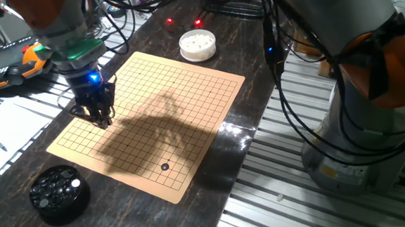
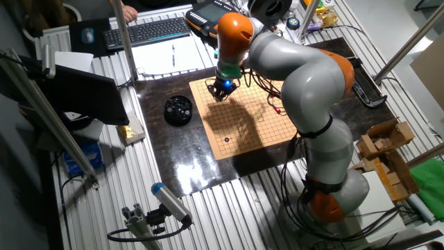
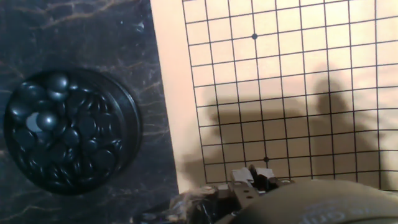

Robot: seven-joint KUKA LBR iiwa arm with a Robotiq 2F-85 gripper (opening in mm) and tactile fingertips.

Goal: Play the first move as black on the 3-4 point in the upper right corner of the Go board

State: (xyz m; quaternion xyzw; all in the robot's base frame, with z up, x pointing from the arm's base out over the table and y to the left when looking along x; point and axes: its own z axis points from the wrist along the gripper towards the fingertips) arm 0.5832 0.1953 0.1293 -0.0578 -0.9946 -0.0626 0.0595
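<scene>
From where I stand, the bowl of black stones [image 1: 59, 194] sits at the left, on the dark marbled table [image 1: 124, 217], just off the near corner of the wooden board [image 1: 187, 93]. Above the board's left edge hangs the pincer [image 1: 101, 120], its blue light glowing; whether its fingers are released or clenched I cannot tell, and nothing shows between them. One black stone [image 1: 166, 167] lies on the grid near the board's near edge, well apart from the pincer and to its right. Farther right, beyond the far edge, stands one white bowl of white stones [image 1: 197, 45]. So: one board, two bowls, one stone played. Cables trail over the table's far end; aluminium rails flank it, with a keyboard [image 2: 154, 30] behind.
</scene>
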